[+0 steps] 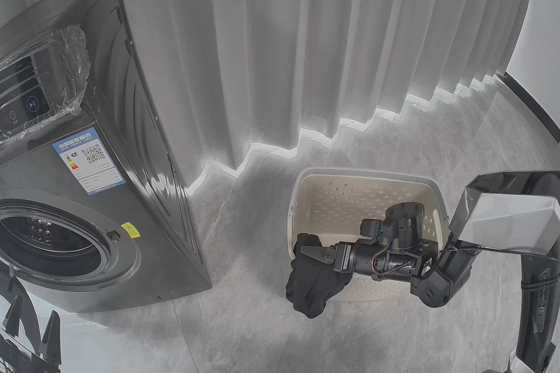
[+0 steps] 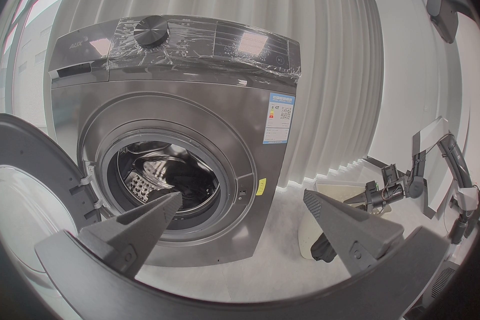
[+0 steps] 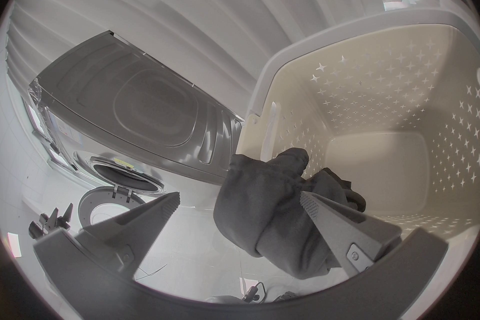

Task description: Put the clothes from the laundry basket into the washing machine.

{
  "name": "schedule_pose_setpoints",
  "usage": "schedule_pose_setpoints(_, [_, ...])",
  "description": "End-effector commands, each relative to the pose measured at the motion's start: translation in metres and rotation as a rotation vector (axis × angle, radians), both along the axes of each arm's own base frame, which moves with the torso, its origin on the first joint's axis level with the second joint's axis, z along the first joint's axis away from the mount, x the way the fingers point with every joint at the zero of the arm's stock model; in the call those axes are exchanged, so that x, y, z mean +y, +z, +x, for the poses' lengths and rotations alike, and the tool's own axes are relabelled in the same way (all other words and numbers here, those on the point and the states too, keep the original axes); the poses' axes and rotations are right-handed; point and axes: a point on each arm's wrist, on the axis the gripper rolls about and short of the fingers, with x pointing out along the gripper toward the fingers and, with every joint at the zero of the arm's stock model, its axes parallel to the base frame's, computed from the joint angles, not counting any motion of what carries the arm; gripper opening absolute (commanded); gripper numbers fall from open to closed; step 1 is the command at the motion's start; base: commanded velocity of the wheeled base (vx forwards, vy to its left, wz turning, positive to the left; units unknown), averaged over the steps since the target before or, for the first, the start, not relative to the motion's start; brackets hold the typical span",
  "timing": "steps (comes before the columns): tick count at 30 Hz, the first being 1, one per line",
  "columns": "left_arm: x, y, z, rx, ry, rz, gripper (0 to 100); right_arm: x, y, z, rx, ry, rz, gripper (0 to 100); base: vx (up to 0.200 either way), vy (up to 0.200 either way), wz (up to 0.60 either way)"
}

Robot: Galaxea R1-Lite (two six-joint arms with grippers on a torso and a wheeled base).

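Observation:
A dark garment [image 1: 312, 281] hangs over the left rim of the cream laundry basket [image 1: 361, 175], part inside and part outside. My right gripper [image 1: 312, 254] is above the basket and points at the garment. In the right wrist view this gripper [image 3: 237, 198] is open, with the garment [image 3: 265, 216] bunched just ahead of its spread fingers. The grey washing machine [image 1: 116, 158] stands to the left with its drum [image 2: 165, 176] open. My left gripper [image 2: 242, 196] is open and empty, low in front of the drum. Something dark lies inside the drum.
The round washer door [image 2: 30, 161] is swung open to one side of the drum. White curtains [image 1: 321, 42] hang behind the machine and basket. Bare grey floor [image 1: 245, 252] lies between the two. The basket's bottom [image 3: 380, 171] is bare.

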Motion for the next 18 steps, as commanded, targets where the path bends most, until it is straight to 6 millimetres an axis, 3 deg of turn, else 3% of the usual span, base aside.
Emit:
schedule_pose_setpoints(1, [0.0, -0.005, 0.0, 0.004, 0.001, -0.001, 100, 0.004, -0.011, 0.007, 0.01, 0.0, -0.009, 100, 0.0, 0.0, 0.0])
schedule_pose_setpoints(12, [0.0, -0.005, 0.0, 0.004, 0.0, -0.002, 100, 0.012, -0.017, 0.022, -0.014, 0.016, -0.035, 100, 0.0, 0.0, 0.0])
schedule_pose_setpoints(13, [0.0, -0.005, 0.0, 0.006, 0.0, -0.002, 100, 0.012, -0.017, 0.022, -0.02, 0.016, -0.036, 0, 0.0, 0.0, 0.0])
schedule_pose_setpoints(18, [0.0, -0.005, 0.0, 0.006, 0.002, -0.002, 100, 0.007, -0.018, 0.024, -0.036, 0.007, -0.053, 0, 0.0, 0.0, 0.0])
